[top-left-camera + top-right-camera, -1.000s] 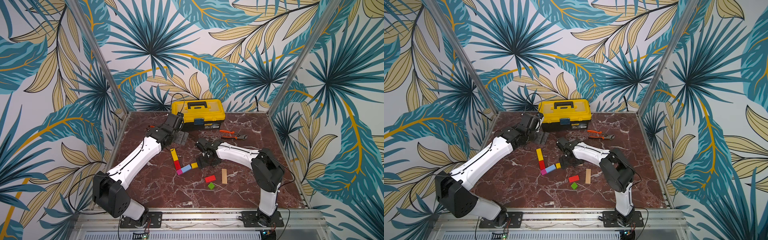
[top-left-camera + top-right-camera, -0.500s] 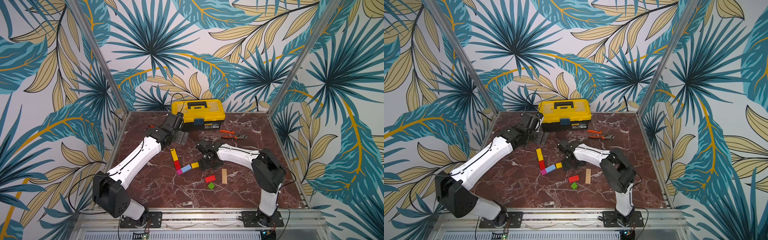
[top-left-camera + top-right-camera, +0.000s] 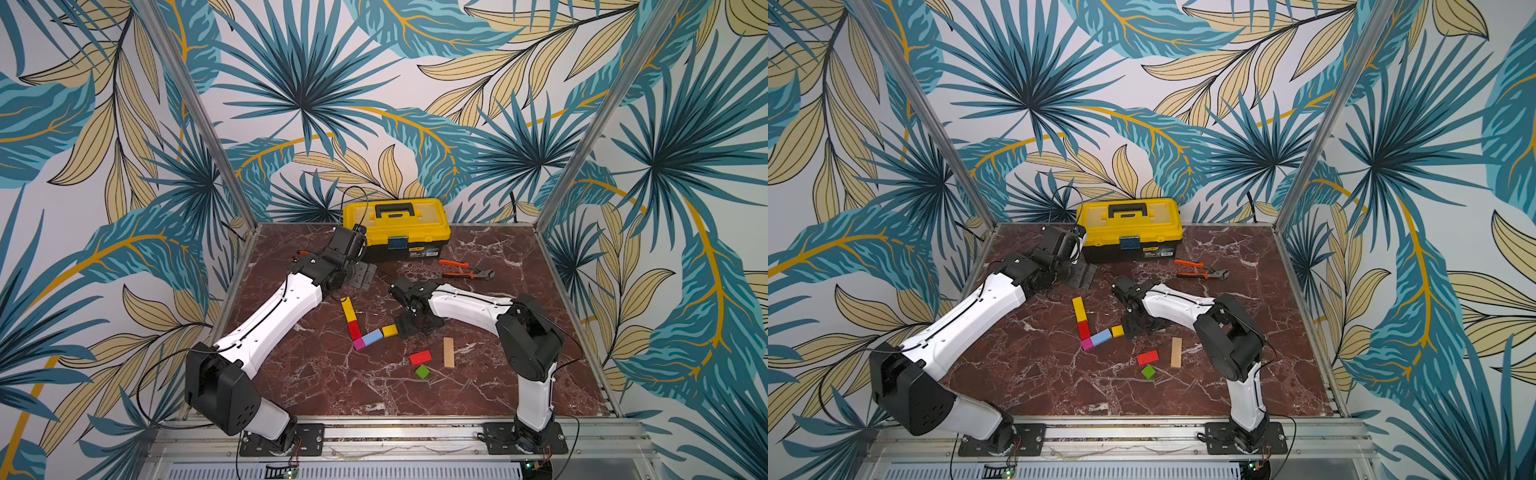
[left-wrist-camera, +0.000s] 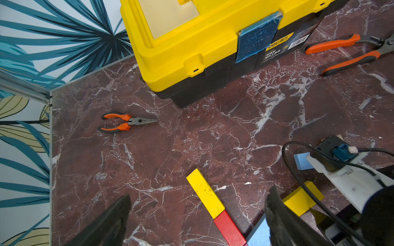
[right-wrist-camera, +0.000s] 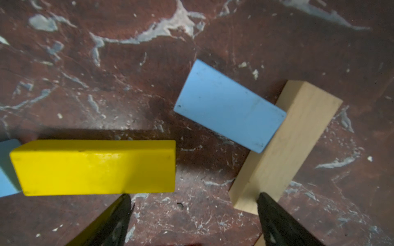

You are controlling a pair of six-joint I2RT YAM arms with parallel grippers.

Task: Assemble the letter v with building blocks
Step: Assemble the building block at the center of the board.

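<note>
Across the last second no block has shifted and both arms have barely stirred, so this reads as a pause between placements. At the centre of both top views the right arm point(image 3: 465, 303) hangs low, jaws released and empty. In its wrist view they straddle bare marble surface point(image 5: 191, 213) between the second yellow bar point(image 5: 93, 167) and a raw-grained tan bar point(image 5: 285, 144), which a loose light-blue block point(image 5: 230, 106) lies against.

The V is unfinished. The first yellow bar point(image 3: 348, 309), red block point(image 3: 354, 330) and magenta cube point(image 3: 358, 344) make one stroke. The placed light-blue block point(image 3: 372, 337) and second yellow bar start the other.

The left arm point(image 3: 282, 316) waits upper left, jaws spread, holding nothing. The pieces are smooth, square-edged wood, the painted ones slightly glossy. A spare red block point(image 3: 420, 357), green cube point(image 3: 422, 372) and other tan bar point(image 3: 448, 352) lie lower right.
</note>
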